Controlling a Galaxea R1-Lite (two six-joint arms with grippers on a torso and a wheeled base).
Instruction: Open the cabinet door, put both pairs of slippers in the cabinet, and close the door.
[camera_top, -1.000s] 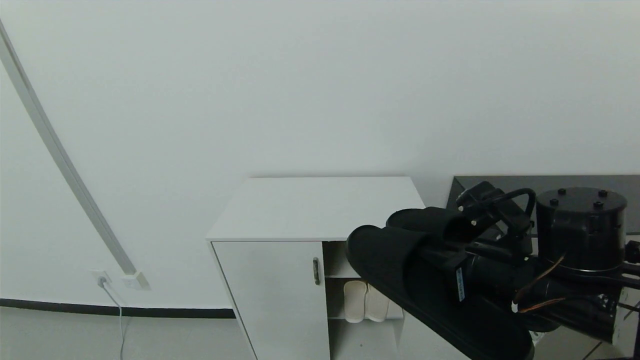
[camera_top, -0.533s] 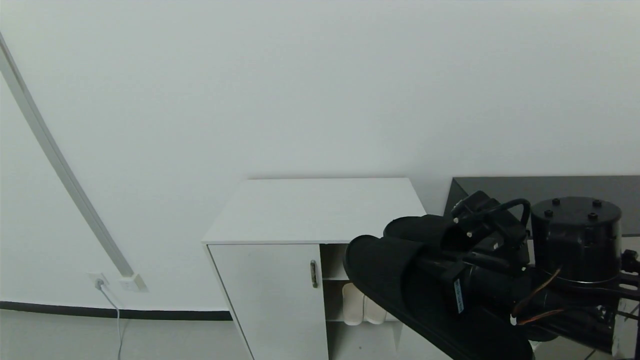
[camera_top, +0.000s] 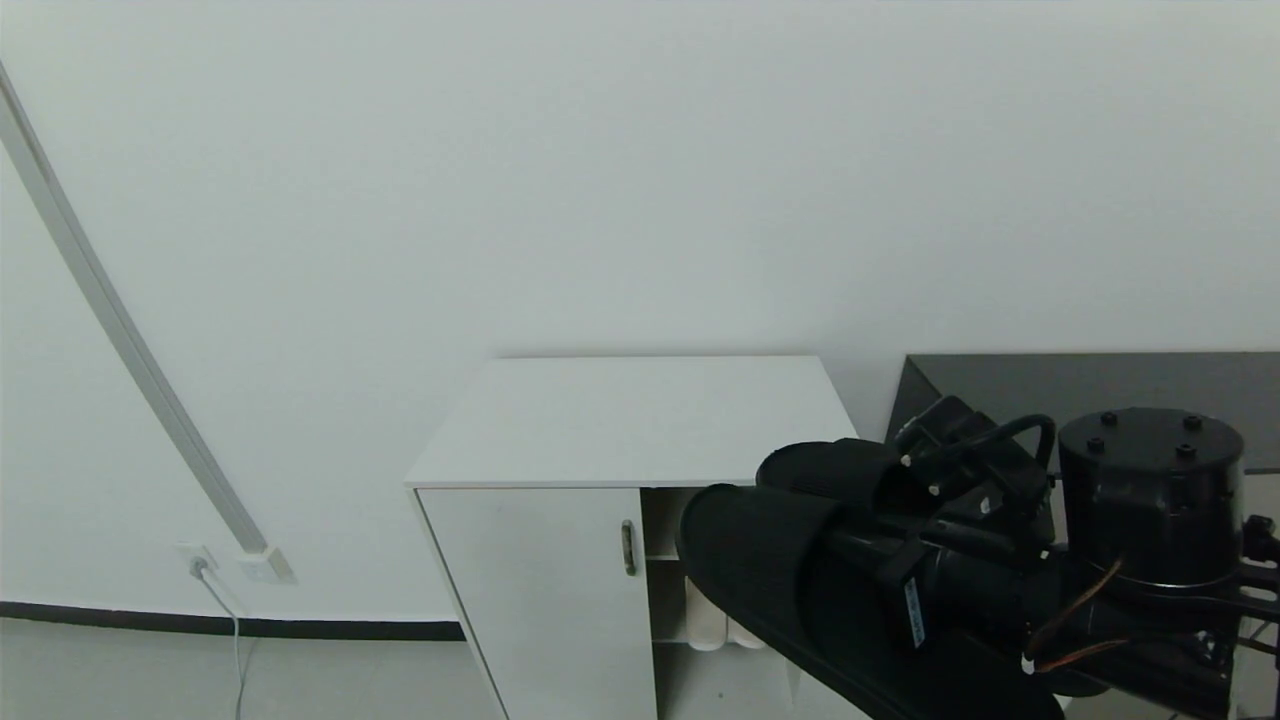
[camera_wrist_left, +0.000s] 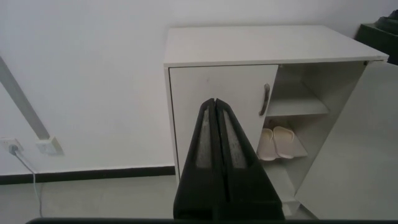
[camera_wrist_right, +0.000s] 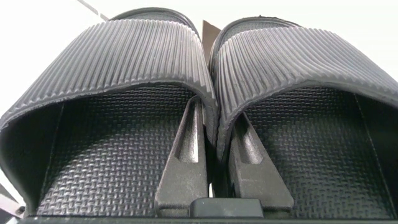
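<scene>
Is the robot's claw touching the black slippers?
Touching. The right wrist view shows the right gripper with one finger inside each of the black slippers, pinching their inner sides together.

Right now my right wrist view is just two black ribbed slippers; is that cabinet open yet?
Observer: Yes. In the head view the cabinet is open on its right half, beyond the black slippers; its left door is shut.
Operator: Anything inside?
Observer: A pale pair of slippers sits on the lower shelf.
Operator: And the other arm?
Observer: The left gripper faces the cabinet, jaws shut, empty.
</scene>
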